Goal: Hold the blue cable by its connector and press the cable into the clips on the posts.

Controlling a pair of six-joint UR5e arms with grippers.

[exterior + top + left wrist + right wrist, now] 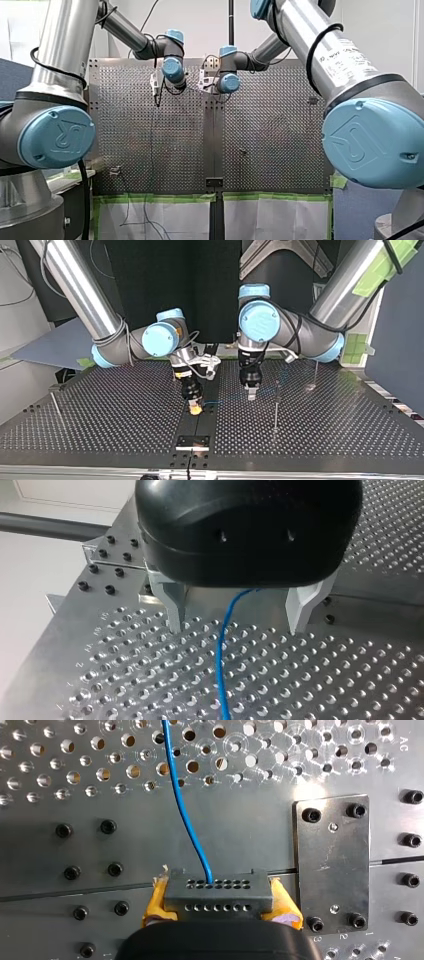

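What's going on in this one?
My right gripper, with yellow pads, is shut on the dark grey perforated connector of the thin blue cable. My left gripper stands open, its metal fingers astride the cable at the perforated metal table. Whether it is clipped to any thin metal post does not show.

My left end effector (237, 626) gapes; my right end effector (220, 900) grips.

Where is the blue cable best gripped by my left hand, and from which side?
Probably the straight stretch of blue cable between the open fingers of the left hand, from above, one finger each side: it runs across their closing line. The right hand clamps the connector.
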